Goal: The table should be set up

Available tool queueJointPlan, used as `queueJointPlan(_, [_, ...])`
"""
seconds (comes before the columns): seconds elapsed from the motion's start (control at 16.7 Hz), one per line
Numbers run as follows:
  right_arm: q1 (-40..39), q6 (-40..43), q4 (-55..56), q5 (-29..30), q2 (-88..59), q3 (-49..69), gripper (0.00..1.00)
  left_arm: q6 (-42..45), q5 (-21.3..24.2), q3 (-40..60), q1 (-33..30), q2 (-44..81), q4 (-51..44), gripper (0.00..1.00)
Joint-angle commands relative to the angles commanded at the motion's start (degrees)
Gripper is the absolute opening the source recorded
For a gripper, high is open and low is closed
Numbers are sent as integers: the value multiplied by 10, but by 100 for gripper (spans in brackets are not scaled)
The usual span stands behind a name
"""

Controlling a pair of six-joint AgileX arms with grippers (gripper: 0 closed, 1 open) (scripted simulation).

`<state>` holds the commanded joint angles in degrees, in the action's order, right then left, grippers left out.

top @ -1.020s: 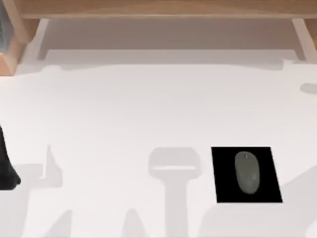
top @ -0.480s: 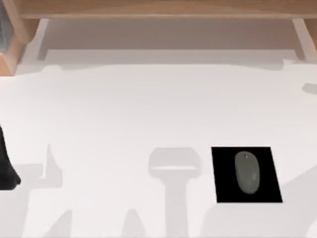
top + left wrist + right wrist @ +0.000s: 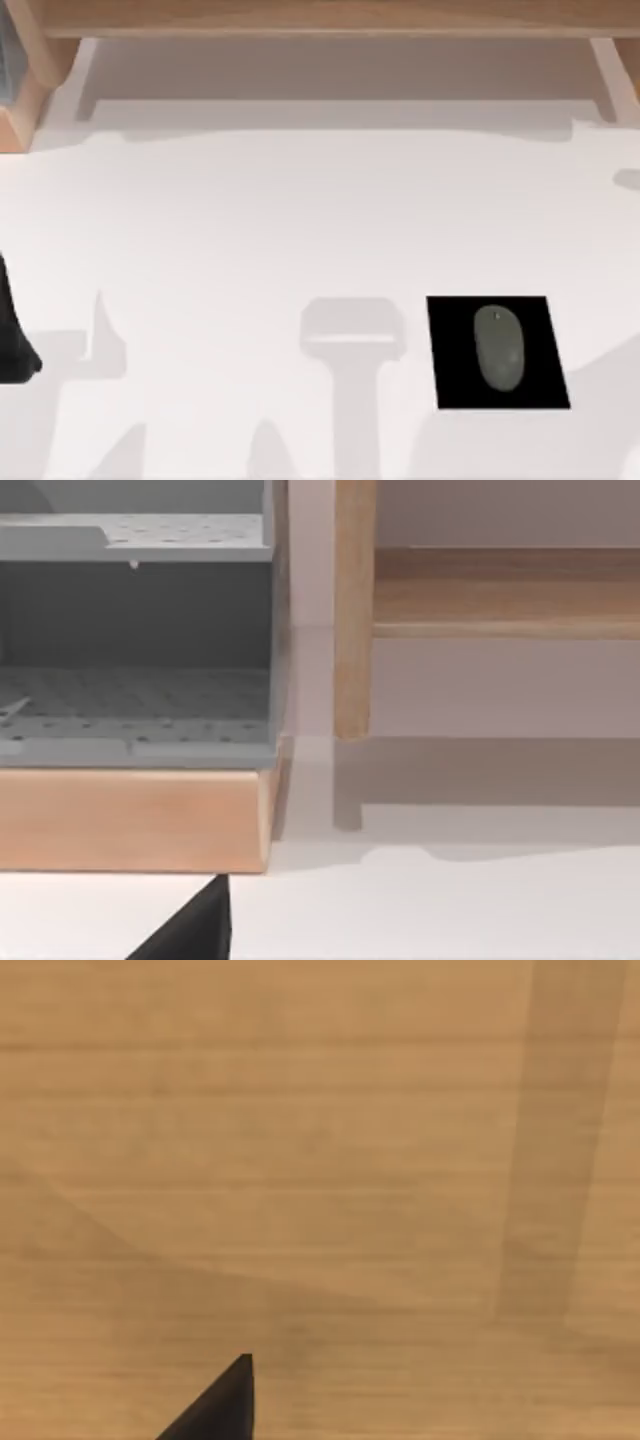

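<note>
The table (image 3: 300,220) is a wide white top. Toward its front right lies a black rectangular pad (image 3: 545,385) with a grey mouse (image 3: 499,347) resting on its middle. My left arm (image 3: 12,340) is a dark shape at the table's left edge. A black tip of my left gripper (image 3: 195,935) pokes into the left wrist view above the white top (image 3: 450,910). A black tip of my right gripper (image 3: 220,1405) sits before a wooden surface (image 3: 320,1160) in the right wrist view.
A wooden shelf frame (image 3: 330,20) runs along the back of the table. At the back left stands a grey perforated rack (image 3: 130,630) on a wooden base (image 3: 130,820), beside a wooden post (image 3: 353,610). Arm shadows fall across the front.
The small shadow at the table's right edge has drifted slightly further right. The mouse, the pad and the left arm have not moved.
</note>
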<state>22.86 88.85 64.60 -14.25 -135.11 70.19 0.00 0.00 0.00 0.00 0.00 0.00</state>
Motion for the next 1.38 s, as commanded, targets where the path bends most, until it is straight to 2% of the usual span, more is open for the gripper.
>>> queueJointPlan(0.3, [-1, -20, -18, 4, 9, -25, 100, 0, 0, 0, 0, 0, 0, 100])
queueJointPlan(0.6, [-39, -147, -112, 33, 156, -95, 100, 0, 0, 0, 0, 0, 0, 100])
queueJointPlan(0.84, [-80, -301, -222, 68, 377, -190, 100, 0, 0, 0, 0, 0, 0, 100])
queueJointPlan(1.38, [-173, -675, -489, 131, 1000, -479, 100, 0, 0, 0, 0, 0, 0, 100])
